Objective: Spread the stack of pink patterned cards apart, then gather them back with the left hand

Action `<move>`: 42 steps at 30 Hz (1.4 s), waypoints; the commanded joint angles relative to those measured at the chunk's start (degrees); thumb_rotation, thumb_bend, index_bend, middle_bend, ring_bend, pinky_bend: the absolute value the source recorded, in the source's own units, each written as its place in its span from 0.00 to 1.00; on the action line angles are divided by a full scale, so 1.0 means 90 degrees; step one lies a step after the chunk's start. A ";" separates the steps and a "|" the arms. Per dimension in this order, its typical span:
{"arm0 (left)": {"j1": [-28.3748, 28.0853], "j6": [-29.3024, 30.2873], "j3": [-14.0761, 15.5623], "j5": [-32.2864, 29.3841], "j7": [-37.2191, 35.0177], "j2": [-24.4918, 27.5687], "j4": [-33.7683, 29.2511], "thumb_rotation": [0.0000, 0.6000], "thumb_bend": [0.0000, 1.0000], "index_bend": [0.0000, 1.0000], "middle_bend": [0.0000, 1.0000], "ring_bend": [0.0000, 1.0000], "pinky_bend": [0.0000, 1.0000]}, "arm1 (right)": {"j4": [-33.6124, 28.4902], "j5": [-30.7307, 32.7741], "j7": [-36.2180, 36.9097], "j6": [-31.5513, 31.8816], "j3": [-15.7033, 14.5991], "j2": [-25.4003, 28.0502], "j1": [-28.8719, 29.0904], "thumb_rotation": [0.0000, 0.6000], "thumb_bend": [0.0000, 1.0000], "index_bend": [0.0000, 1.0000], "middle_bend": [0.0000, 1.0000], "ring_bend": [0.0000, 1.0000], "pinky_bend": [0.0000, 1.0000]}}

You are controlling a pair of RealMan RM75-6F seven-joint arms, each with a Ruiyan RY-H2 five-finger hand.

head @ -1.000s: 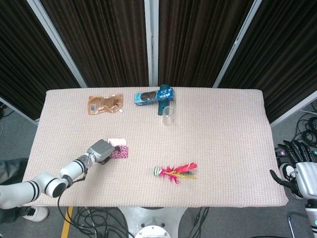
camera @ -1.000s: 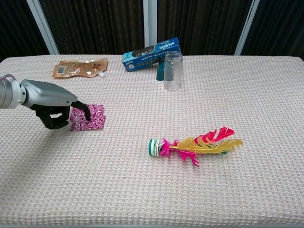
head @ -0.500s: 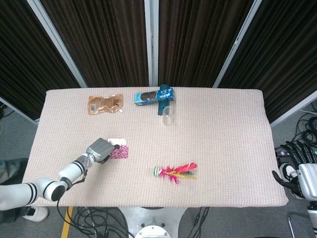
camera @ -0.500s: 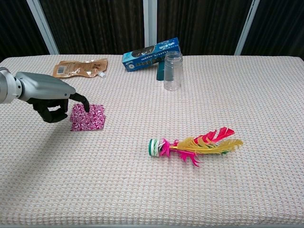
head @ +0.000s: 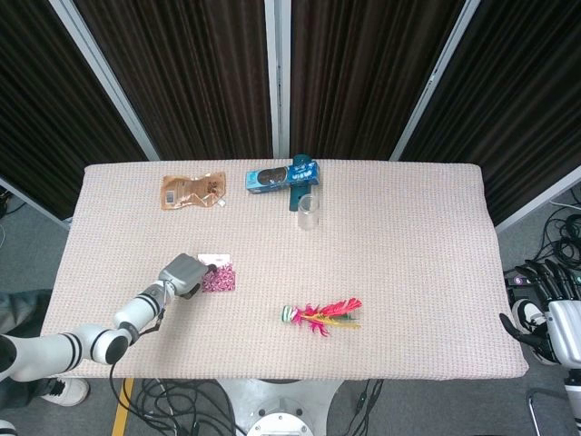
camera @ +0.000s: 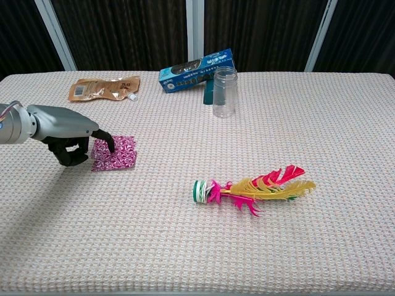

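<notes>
left hand [head: 186, 275] touching pink patterned cards [head: 218, 278], feather shuttlecock [head: 323, 314] near front edge, right hand [head: 545, 300] off table

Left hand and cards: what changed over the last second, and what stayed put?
The left hand lifted slightly half a second ago, then dropped back; a fingertip now presses the far-left part of the cards. The cards barely shifted and are not visibly fanned out. The right hand stayed off the table's right edge. Shuttlecock, jar, blue box and pouch did not move.
</notes>
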 commanded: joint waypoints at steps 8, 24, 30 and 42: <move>-0.0073 0.0314 0.0180 -0.0121 0.0440 0.0265 -0.0773 1.00 0.61 0.26 0.90 0.95 0.98 | 0.0005 -0.0003 0.0001 -0.0001 -0.0005 -0.0007 -0.0011 0.75 0.19 0.16 0.10 0.02 0.00; -0.0348 0.0344 0.0491 -0.0819 0.0829 0.0556 -0.1608 1.00 0.61 0.26 0.90 0.95 0.98 | 0.0057 -0.0016 0.0098 0.0099 -0.0008 -0.0002 -0.0084 0.75 0.19 0.16 0.10 0.02 0.00; -0.0315 0.0454 0.0544 -0.0789 0.0707 0.0730 -0.1855 1.00 0.61 0.26 0.90 0.95 0.98 | 0.0105 -0.0029 0.0159 0.0159 -0.0012 -0.0005 -0.0124 0.75 0.19 0.16 0.10 0.02 0.00; 0.0021 0.1152 0.0227 -0.0294 0.0306 0.0586 -0.1538 1.00 0.61 0.26 0.89 0.95 0.98 | 0.0110 -0.0054 0.0174 0.0191 -0.0012 -0.0004 -0.0145 0.75 0.19 0.16 0.10 0.02 0.00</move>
